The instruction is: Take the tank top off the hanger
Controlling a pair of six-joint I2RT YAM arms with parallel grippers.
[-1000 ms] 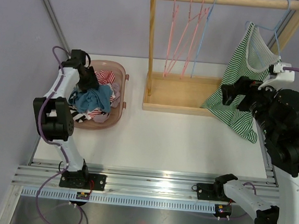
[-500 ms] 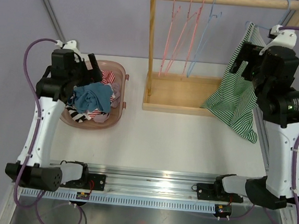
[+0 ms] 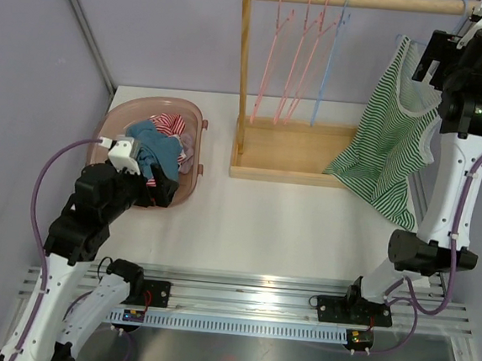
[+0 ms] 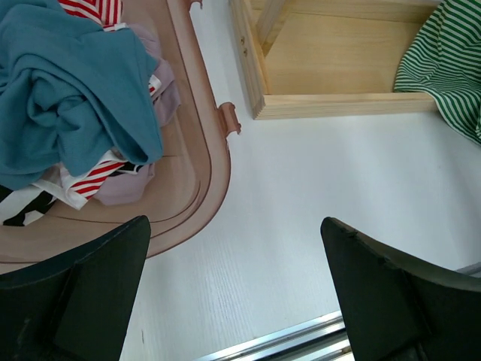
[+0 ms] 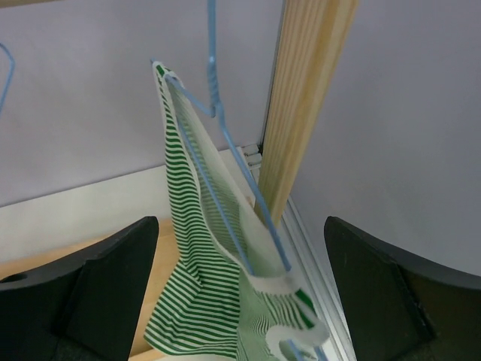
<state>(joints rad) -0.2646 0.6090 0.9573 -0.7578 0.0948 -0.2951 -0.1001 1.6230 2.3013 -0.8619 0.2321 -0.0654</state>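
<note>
white table carries everything. the wooden rack stands at its far side, rail across the top, with pink hangers hanging bare near the left post. a pinkish basket of mixed clothes sits far left.

the tank top, green-and-white striped, hangs at the rack's right end on a blue wire hanger. its hem droops to the rack's base and onto the table beside it. both straps look seated on the hanger's shoulders, the near one close beside the rack's slanted right post.

right gripper: raised high, about level with the hanger's neck, jaws spread wide, nothing held. the garment shows between and beyond the fingers, apparently untouched.

left gripper: also spread wide and empty, well above the table near the basket, well apart from the tank top.

judgement: the step in hand is the approach to a grasp.
- pinch fabric only, at the near strap, and keep the wire out of the bite.
- carry the strap up and outward over the hanger's shoulder end. a downward pull would likely drag the hanger along the rail or unhook it.
- the post leaves little room on that side, so come in from the open side.
- the left arm is too far off to steady the hanger, so go slowly and let the second strap slide free.
</note>
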